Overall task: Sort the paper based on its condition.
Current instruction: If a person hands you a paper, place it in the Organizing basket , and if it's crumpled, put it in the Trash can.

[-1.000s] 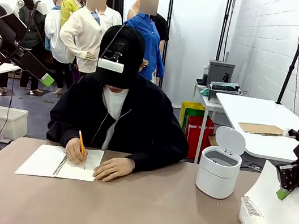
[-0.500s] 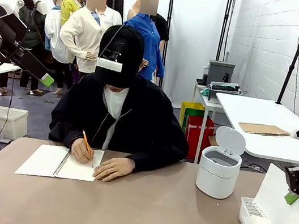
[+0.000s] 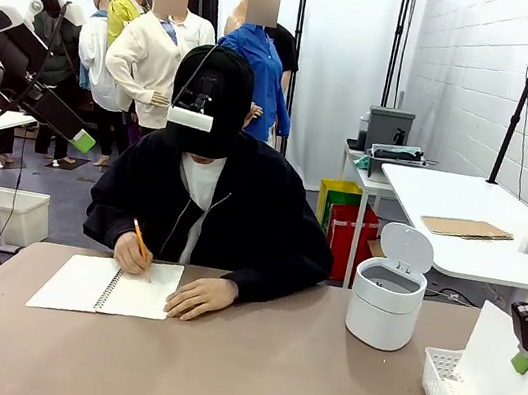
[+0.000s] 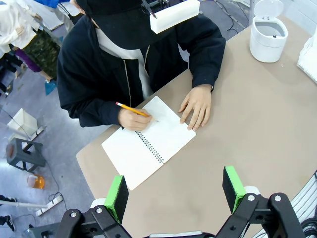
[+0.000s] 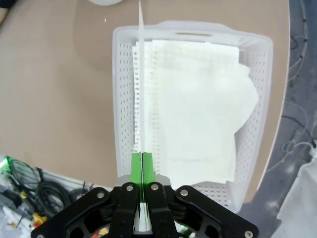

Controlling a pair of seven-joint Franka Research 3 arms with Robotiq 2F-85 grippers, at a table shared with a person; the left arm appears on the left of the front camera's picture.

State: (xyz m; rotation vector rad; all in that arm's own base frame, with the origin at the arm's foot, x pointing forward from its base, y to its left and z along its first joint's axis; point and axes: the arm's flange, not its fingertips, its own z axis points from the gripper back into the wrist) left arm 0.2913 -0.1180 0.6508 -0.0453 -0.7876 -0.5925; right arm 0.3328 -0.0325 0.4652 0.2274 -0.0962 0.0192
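Observation:
My right gripper (image 3: pixel 524 360) is shut on the top edge of a white sheet of paper (image 3: pixel 498 394) that hangs over the white perforated basket (image 3: pixel 443 388) at the table's right end. From the right wrist, the held sheet (image 5: pixel 140 74) shows edge-on between the closed green pads (image 5: pixel 136 163), above several flat sheets (image 5: pixel 198 109) lying in the basket (image 5: pixel 119 99). My left gripper (image 4: pixel 175 191) is open and holds nothing, high above the table's left side (image 3: pixel 79 136).
A person sits at the far side writing with a pencil (image 3: pixel 139 237) in an open spiral notebook (image 3: pixel 97 284), other hand flat on the page. A white lidded bin (image 3: pixel 385 301) stands open left of the basket. Bare tabletop (image 3: pixel 264 380) lies in front.
My right gripper has carried the sheet to the right and a little lower, over the basket. The person's pencil hand has shifted on the page. The left arm has stayed still.

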